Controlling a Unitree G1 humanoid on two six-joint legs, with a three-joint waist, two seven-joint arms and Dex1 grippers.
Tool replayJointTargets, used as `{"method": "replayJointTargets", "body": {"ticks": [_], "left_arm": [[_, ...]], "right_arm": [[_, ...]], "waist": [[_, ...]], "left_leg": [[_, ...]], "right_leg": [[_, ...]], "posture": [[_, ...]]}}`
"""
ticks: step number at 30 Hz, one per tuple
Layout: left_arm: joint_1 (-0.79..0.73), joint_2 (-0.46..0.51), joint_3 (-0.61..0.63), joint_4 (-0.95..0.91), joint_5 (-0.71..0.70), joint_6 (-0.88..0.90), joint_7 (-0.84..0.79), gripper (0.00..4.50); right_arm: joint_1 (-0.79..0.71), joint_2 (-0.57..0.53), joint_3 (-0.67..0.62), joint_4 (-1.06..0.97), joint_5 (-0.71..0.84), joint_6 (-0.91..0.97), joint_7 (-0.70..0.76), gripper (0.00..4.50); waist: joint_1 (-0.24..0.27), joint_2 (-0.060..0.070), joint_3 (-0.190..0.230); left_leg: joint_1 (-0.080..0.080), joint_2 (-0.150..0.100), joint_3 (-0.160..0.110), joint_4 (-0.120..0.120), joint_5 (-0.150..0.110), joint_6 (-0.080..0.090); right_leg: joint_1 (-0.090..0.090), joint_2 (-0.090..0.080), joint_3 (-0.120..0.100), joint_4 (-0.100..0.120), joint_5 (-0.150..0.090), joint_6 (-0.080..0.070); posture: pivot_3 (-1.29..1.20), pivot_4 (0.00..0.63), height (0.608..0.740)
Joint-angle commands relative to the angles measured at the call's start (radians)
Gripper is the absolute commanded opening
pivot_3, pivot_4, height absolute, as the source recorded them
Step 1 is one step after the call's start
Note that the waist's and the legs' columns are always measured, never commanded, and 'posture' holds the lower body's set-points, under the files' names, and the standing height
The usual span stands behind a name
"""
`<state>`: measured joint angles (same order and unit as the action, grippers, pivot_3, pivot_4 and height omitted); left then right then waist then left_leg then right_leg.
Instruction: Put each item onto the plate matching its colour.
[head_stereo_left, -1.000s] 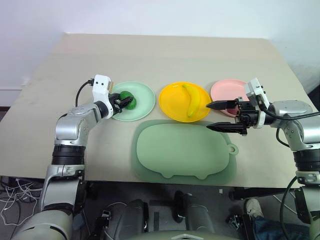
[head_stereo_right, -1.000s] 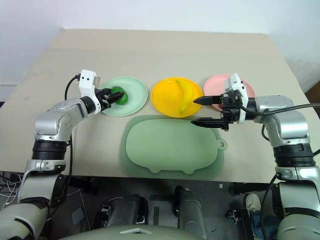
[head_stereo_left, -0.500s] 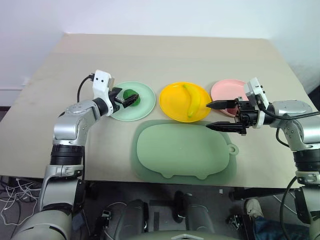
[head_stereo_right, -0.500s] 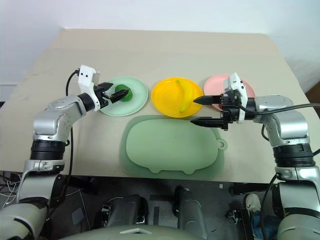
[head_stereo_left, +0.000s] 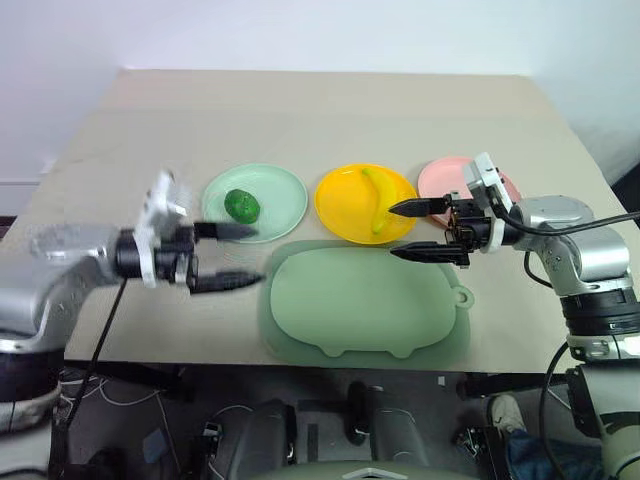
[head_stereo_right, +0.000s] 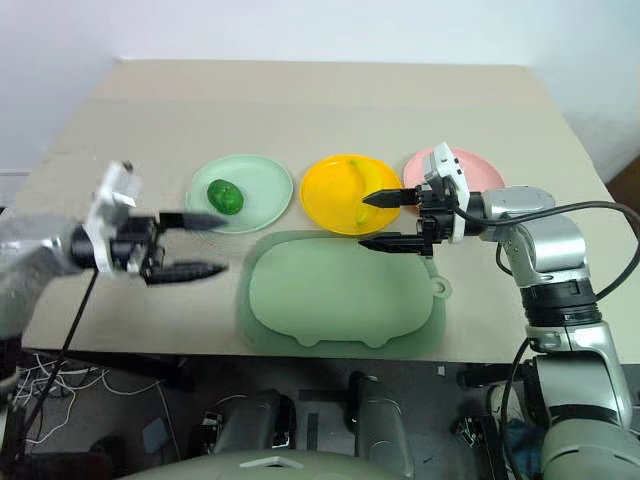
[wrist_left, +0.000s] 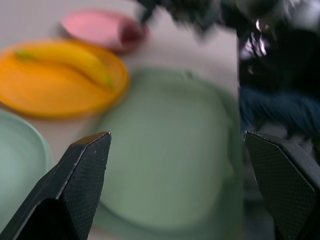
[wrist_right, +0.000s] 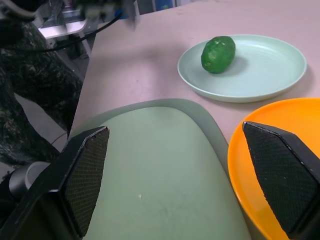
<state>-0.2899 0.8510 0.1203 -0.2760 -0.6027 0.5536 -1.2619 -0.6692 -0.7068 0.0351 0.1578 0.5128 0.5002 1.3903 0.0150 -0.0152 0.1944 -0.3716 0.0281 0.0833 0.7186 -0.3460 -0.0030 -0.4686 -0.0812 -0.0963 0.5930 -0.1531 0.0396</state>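
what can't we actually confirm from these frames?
- Red fruit: a blurred dark-red patch on the pink plate in the left wrist view; in both eye views the right claw and wrist hide that spot.
- Left claw: smeared by motion in the eye views.

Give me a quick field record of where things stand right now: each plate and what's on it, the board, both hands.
green plate: holds the green fruit, lying free
yellow plate: holds the banana
pink plate: partly hidden by the right arm; the left wrist view shows a dark red fruit on it
pig-shaped board: bare, in front of the plates
left hand: open, holding nothing, beside the board's left edge
right hand: open, holding nothing, over the yellow plate's near right rim
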Motion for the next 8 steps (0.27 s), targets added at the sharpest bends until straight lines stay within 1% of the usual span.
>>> {"method": "replayJointTargets", "body": {"ticks": [1,4,6,8], "left_arm": [[0.012,-0.059,-0.038,-0.014,0.116,-0.207,0.048,4.46],[0.007,-0.119,-0.033,-0.017,0.123,-0.256,0.100,4.46],[0.004,-0.136,-0.041,0.003,0.140,-0.281,0.116,4.46],[0.008,-0.133,-0.046,-0.002,0.116,-0.261,0.105,4.46]], "right_arm": [[-0.024,0.017,-0.002,-0.022,0.002,-0.013,-0.003,4.50],[-0.019,0.009,-0.013,-0.019,0.005,-0.009,-0.006,4.50],[-0.012,0.001,-0.014,-0.024,0.009,0.002,-0.007,4.50],[-0.011,-0.005,-0.017,-0.033,0.016,0.012,-0.007,4.50]], "waist": [[0.007,0.000,0.000],[0.009,0.000,0.000],[0.004,0.000,0.000],[0.001,0.000,0.000]], "left_leg": [[0.000,0.000,-0.001,0.001,0.000,0.001],[0.000,0.000,0.000,0.001,-0.001,0.002],[0.000,0.000,0.000,0.001,-0.001,0.001],[0.000,0.000,0.000,0.000,-0.001,0.001]], "right_leg": [[0.000,0.000,0.000,0.000,0.000,0.000],[0.001,0.000,0.000,0.000,0.000,0.000],[0.000,0.000,0.000,0.001,0.000,0.000],[0.000,0.000,0.000,0.001,0.000,0.000]], "posture": [[0.00,0.150,0.740],[0.00,0.150,0.740],[0.00,0.150,0.740],[0.00,0.150,0.740]]}}
